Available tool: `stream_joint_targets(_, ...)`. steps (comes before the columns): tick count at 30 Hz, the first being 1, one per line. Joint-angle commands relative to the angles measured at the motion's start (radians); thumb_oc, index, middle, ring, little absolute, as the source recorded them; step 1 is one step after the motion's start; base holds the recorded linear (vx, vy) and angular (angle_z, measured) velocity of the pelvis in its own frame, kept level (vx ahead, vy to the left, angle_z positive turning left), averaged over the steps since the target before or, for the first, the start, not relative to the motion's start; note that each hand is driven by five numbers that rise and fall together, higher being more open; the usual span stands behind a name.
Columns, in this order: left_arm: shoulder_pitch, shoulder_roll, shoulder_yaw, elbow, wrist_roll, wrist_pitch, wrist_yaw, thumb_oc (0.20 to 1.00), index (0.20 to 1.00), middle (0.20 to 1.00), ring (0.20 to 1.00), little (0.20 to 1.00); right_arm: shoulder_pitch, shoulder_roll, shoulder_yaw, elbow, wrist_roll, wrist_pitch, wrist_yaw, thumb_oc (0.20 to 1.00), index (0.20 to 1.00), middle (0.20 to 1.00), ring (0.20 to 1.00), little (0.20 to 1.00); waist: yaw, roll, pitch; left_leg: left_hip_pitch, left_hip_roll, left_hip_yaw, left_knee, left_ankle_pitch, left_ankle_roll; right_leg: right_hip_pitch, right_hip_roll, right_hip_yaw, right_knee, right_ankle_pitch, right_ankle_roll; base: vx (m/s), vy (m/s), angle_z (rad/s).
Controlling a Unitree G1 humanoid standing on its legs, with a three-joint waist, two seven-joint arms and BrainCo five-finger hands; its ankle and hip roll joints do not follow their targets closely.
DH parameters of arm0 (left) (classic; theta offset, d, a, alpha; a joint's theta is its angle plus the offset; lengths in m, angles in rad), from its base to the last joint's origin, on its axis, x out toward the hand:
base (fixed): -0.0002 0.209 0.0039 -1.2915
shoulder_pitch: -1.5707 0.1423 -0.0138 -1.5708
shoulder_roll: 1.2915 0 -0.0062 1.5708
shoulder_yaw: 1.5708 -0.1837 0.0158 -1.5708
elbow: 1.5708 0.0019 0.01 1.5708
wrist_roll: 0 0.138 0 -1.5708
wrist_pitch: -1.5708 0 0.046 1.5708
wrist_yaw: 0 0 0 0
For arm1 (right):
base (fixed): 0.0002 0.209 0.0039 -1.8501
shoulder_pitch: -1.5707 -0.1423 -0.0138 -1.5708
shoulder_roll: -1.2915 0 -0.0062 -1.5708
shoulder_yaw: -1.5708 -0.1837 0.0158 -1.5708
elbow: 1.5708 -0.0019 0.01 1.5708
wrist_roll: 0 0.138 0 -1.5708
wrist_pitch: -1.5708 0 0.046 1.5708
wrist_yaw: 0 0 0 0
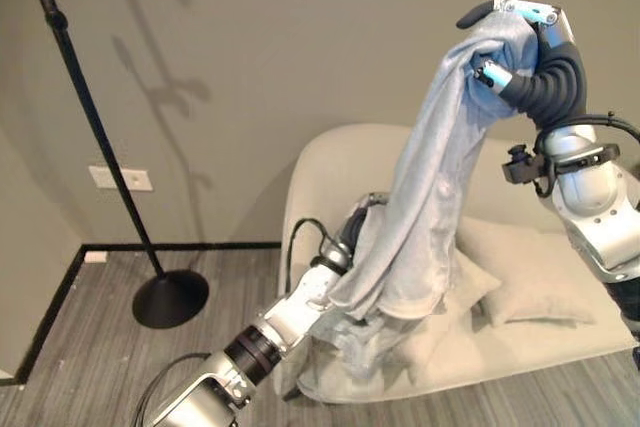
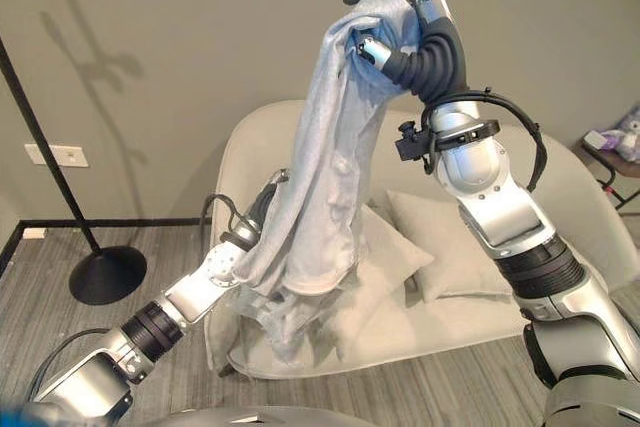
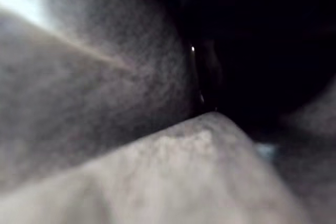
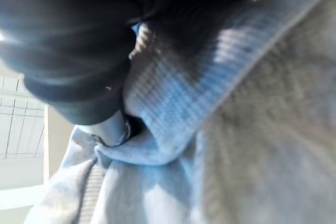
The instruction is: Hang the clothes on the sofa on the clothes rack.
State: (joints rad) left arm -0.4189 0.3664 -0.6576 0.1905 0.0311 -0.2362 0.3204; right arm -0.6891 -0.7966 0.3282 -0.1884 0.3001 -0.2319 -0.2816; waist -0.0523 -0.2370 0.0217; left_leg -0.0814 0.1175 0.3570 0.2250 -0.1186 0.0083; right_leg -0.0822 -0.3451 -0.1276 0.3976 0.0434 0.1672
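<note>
**Grey garment held high above the sofa**

The right robot hand (image 2: 415, 7) is raised well above the sofa (image 2: 590, 217), its fingers curled round the top edge of a light grey garment (image 2: 335, 167). In the right wrist view the ribbed hem of the cloth (image 4: 199, 93) is bunched tight against the hand's dark cover. The garment hangs down in long folds from that grasp, and its lower end drapes over the left arm and reaches the seat of the sofa.

The left robot hand (image 1: 362, 215) is buried under the hanging cloth, so whether it is clenched or released cannot be told.

Two pale cushions (image 2: 450, 242) lie on the sofa seat beside the garment. The clothes rack (image 1: 95, 132), a dark pole on a round base, stands on the floor to the left, well apart from the garment.
</note>
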Motion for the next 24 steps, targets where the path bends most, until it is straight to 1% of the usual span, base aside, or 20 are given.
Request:
stream_joint_targets(1, 0.024, 0.028, 0.081, -0.159, 0.062, -0.041, 0.051, 0.2, 0.2, 0.2, 0.2, 0.2, -0.117, -0.004, -0.05, 0.028, -0.048, -0.017, -0.063, 0.2, 0.2, 0.2, 0.2, 0.2, 0.061, 0.016, -0.009, 0.111, 0.015, -0.039, -0.152, 0.03, 0.015, 0.073, -0.042, -0.192, 0.173, 0.14, 0.03, 0.25, 0.353, -0.27)
stream_joint_targets(2, 0.029, 0.031, 0.084, -0.164, 0.062, -0.04, 0.05, 0.2, 0.2, 0.2, 0.2, 0.2, -0.118, -0.001, -0.048, 0.026, -0.048, -0.016, -0.063, 0.2, 0.2, 0.2, 0.2, 0.2, 0.061, 0.012, -0.007, 0.111, 0.012, -0.02, -0.159, 0.049, 0.022, 0.071, -0.052, -0.209, 0.172, 0.146, 0.013, 0.33, 0.312, -0.28)
stream_joint_targets(3, 0.069, 0.047, 0.12, -0.166, 0.061, -0.035, 0.059, 0.2, 0.2, 0.2, 0.2, 0.2, -0.117, 0.012, -0.053, 0.019, -0.046, -0.014, -0.063, 0.2, 0.2, 0.2, 0.2, 0.2, 0.062, 0.018, -0.004, 0.156, 0.001, -0.028, -0.215, 0.039, 0.013, 0.039, -0.031, -0.23, 0.17, 0.092, 0.025, 0.15, 0.099, -0.2)
stream_joint_targets(4, 0.09, 0.055, 0.141, -0.171, 0.057, -0.033, 0.062, 0.2, 0.2, 0.2, 0.2, 0.2, -0.122, 0.014, -0.058, 0.017, -0.043, -0.012, -0.063, 0.2, 0.2, 0.2, 0.2, 0.2, 0.064, 0.019, 0.003, 0.173, -0.004, -0.027, -0.239, 0.042, 0.008, 0.005, -0.007, -0.25, 0.134, 0.062, 0.024, 0.32, 0.034, -0.33)
stream_joint_targets(5, 0.132, 0.074, 0.192, -0.183, 0.046, -0.028, 0.063, 0.2, 0.2, 0.2, 0.2, 0.2, -0.134, 0.014, -0.063, 0.028, -0.036, -0.006, -0.066, 0.2, 0.2, 0.2, 0.2, 0.2, 0.07, 0.019, 0.011, 0.208, -0.003, -0.039, -0.27, 0.047, -0.013, -0.043, 0.049, -0.295, -0.005, 0.031, 0.025, 0.18, -0.052, -0.28)
stream_joint_targets(6, 0.135, 0.077, 0.194, -0.187, 0.046, -0.027, 0.062, 0.2, 0.2, 0.2, 0.2, 0.2, -0.136, 0.015, -0.061, 0.029, -0.035, -0.006, -0.066, 0.2, 0.2, 0.2, 0.2, 0.2, 0.067, 0.023, 0.01, 0.209, 0.002, -0.041, -0.272, 0.048, -0.016, -0.035, 0.058, -0.3, -0.019, 0.035, 0.023, 0.18, -0.131, -0.24)
stream_joint_targets(7, 0.151, 0.08, 0.207, -0.196, 0.044, -0.027, 0.057, 0.2, 0.2, 0.2, 0.2, 0.2, -0.137, 0.012, -0.061, 0.04, -0.034, -0.004, -0.071, 0.2, 0.2, 0.2, 0.2, 0.2, 0.072, 0.018, 0.013, 0.213, 0.004, -0.044, -0.26, 0.04, -0.026, -0.027, 0.075, -0.331, -0.124, 0.036, 0.024, 0.15, -0.164, 0.27)
stream_joint_targets(8, 0.166, 0.039, 0.217, -0.203, 0.056, -0.027, 0.054, 0.2, 0.2, 0.2, 0.2, 0.2, -0.128, -0.001, -0.084, 0.068, -0.066, 0.001, -0.105, 0.2, 0.2, 0.2, 0.2, 0.2, 0.075, -0.01, 0.0, 0.206, 0.003, -0.04, -0.219, 0.003, -0.042, 0.059, 0.136, -0.334, -0.303, -0.032, -0.016, 0.15, -0.164, 0.46)
stream_joint_targets(9, 0.171, 0.038, 0.216, -0.203, 0.059, -0.028, 0.056, 0.2, 0.2, 0.2, 0.2, 0.2, -0.123, 0.0, -0.086, 0.065, -0.065, 0.003, -0.103, 0.2, 0.2, 0.2, 0.2, 0.2, 0.076, -0.01, 0.0, 0.208, 0.006, -0.04, -0.214, 0.0, -0.044, 0.068, 0.14, -0.335, -0.314, -0.029, -0.019, 0.14, -0.131, 0.67)
stream_joint_targets(10, 0.176, 0.029, 0.211, -0.191, 0.085, -0.03, 0.061, 0.2, 0.2, 0.2, 0.2, 0.2, -0.098, 0.014, -0.075, 0.056, -0.054, -0.003, -0.085, 0.2, 0.2, 0.2, 0.2, 0.2, 0.083, -0.015, -0.003, 0.208, 0.013, -0.028, -0.2, -0.005, -0.055, 0.086, 0.164, -0.315, -0.332, -0.036, -0.035, 0.1, -0.072, 0.64)
stream_joint_targets(11, 0.171, 0.018, 0.205, -0.181, 0.096, -0.032, 0.064, 0.2, 0.2, 0.2, 0.2, 0.2, -0.09, 0.01, -0.078, 0.041, -0.034, -0.026, -0.079, 0.2, 0.2, 0.2, 0.2, 0.2, 0.086, -0.019, -0.01, 0.204, 0.02, -0.022, -0.182, -0.004, -0.064, 0.095, 0.182, -0.313, -0.346, -0.037, -0.041, 0.18, -0.098, 0.61)
stream_joint_targets(12, 0.168, 0.006, 0.2, -0.171, 0.089, -0.034, 0.06, 0.2, 0.2, 0.2, 0.2, 0.2, -0.087, 0.006, -0.076, 0.023, -0.023, -0.032, -0.081, 0.2, 0.2, 0.2, 0.2, 0.2, 0.087, -0.018, -0.026, 0.194, 0.028, -0.017, -0.153, -0.003, -0.075, 0.116, 0.192, -0.327, -0.37, -0.032, -0.045, 0.18, -0.075, 0.34)
stream_joint_targets(15, 0.161, 0.004, 0.186, -0.171, 0.079, -0.033, 0.024, 0.2, 0.2, 0.2, 0.2, 0.2, -0.062, 0.002, -0.087, -0.004, -0.035, -0.032, -0.065, 0.2, 0.2, 0.2, 0.2, 0.2, 0.074, -0.002, -0.05, 0.195, 0.037, -0.01, -0.155, -0.004, -0.079, 0.136, 0.213, -0.319, -0.4, -0.037, -0.05, 0.11, -0.022, -0.08)
stream_joint_targets(20, 0.134, -0.003, 0.17, -0.157, 0.088, -0.025, 0.028, 0.2, 0.2, 0.2, 0.2, 0.2, -0.037, 0.018, -0.087, -0.017, -0.043, -0.031, -0.055, 0.2, 0.2, 0.2, 0.2, 0.2, 0.055, 0.004, -0.063, 0.222, 0.045, 0.007, -0.176, -0.004, -0.082, 0.146, 0.221, -0.3, -0.401, -0.043, -0.052, 0.04, -0.014, -0.19)
stream_joint_targets(23, 0.135, -0.004, 0.189, -0.151, 0.096, -0.021, 0.053, 0.2, 0.2, 0.2, 0.2, 0.2, -0.024, 0.023, -0.084, -0.001, -0.032, -0.028, -0.053, 0.2, 0.2, 0.2, 0.2, 0.2, 0.05, 0.006, -0.068, 0.238, 0.044, 0.015, -0.198, 0.001, -0.084, 0.153, 0.222, -0.289, -0.412, -0.039, -0.05, 0.01, -0.014, -0.22)
stream_joint_targets(24, 0.141, 0.005, 0.206, -0.148, 0.105, -0.017, 0.061, 0.2, 0.2, 0.2, 0.2, 0.2, 0.005, 0.035, -0.055, 0.008, 0.087, -0.037, -0.004, 0.2, 0.2, 0.2, 0.2, 0.2, 0.05, 0.005, -0.066, 0.243, 0.045, 0.023, -0.205, 0.006, -0.087, 0.153, 0.224, -0.283, -0.415, -0.036, -0.049, 0.0, -0.014, -0.2)
